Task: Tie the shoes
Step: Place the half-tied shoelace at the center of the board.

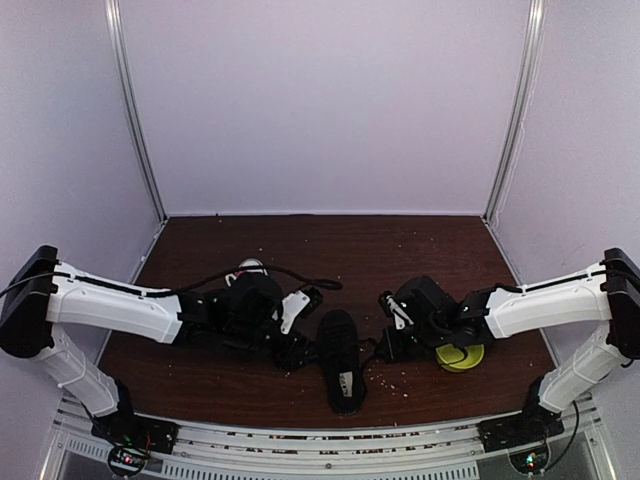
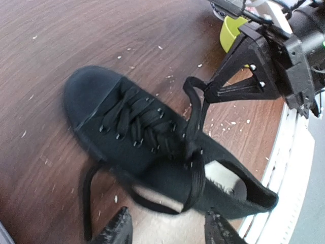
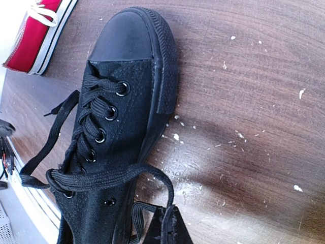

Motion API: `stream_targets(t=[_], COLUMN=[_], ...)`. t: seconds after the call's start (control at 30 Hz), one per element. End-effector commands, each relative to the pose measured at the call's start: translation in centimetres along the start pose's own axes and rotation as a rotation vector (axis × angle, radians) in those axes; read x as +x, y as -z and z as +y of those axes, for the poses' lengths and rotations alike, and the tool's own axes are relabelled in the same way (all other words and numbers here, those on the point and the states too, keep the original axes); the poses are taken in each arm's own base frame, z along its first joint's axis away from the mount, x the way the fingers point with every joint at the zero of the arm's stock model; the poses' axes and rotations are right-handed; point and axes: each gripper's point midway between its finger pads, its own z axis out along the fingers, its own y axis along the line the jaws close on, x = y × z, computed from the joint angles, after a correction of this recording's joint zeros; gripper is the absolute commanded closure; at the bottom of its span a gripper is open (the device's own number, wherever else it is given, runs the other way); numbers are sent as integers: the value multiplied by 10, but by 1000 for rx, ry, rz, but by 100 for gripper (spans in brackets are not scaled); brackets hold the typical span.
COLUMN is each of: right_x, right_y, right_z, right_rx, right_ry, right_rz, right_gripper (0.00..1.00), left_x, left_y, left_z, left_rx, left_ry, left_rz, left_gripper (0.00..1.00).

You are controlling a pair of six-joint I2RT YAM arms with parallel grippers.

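From above, the black shoe [image 1: 341,362] lies on the dark wooden table [image 1: 420,250] near its front edge, midway between the two arms, with its toe pointing toward the back wall and its heel toward the bases. The left gripper [image 1: 298,350] sits just beside the shoe's left flank and the right gripper [image 1: 386,345] just beside its right flank; this view is too dark to show how their jaws stand. A yellow-green round object [image 1: 462,357] lies under the right arm's wrist. In the left wrist view the black shoe [image 2: 147,142] runs diagonally, toe at upper left and open heel at lower right near the table edge. The left gripper [image 2: 168,230] hangs beside the shoe's left flank with its fingers [image 2: 120,230] well apart and nothing clamped between them. At upper right the right gripper [image 2: 207,92] has its tips together, pinching a black lace [image 2: 193,109] that rises in a slack curve from the eyelets. White specks [image 2: 223,124] dot the wood. In the right wrist view the black shoe [image 3: 109,122] fills the left half, toe up. The right gripper [image 3: 167,226] is at the bottom edge, closed, with the black lace [image 3: 152,178] arching from the eyelets down into it. The red sneaker [image 3: 31,35], with its white lace and sole edge, shows in the top left corner, apart from the black shoe.
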Motion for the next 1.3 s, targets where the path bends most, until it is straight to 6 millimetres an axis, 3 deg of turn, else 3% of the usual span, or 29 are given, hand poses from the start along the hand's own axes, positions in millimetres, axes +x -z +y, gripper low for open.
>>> stream_targets(t=[0.0,0.33,0.47,0.57,0.63,0.87,0.97,1.1,1.27], right_x=[-5,0,-2,-3,-3,-2,-8,-31,-63], right_y=[6,7,7,7,7,11,14,19,21], right_z=[-1,-6,-5,-4,-4,-8,-11,2,57], right_rx=[-1,6,5,3,4,18,27,-3,-191], right_ry=[1,1,2,4,5,5,2,24,95], right_rz=[-29,-25,-27,-28,-28,-37,-57,-103,-128], right_gripper=[100,100,100,100,100,100,100,100,100], left_x=[-16,-9,-7,-3,2,3,-7,-32,-49], left_y=[-21,-34,-31,-33,-36,-36,-29,-22,-24], left_z=[-16,-13,-20,-20,-20,-20,-21,-30,-42], left_rx=[72,72,97,99,107,92,86,111,181], left_ry=[-128,-95,-91,-87,-86,-78,-55,12,108], left_rz=[-6,19,7,20,36,51,19,-57,-131], left_gripper=[52,64,55,55,61,97,100,100,100])
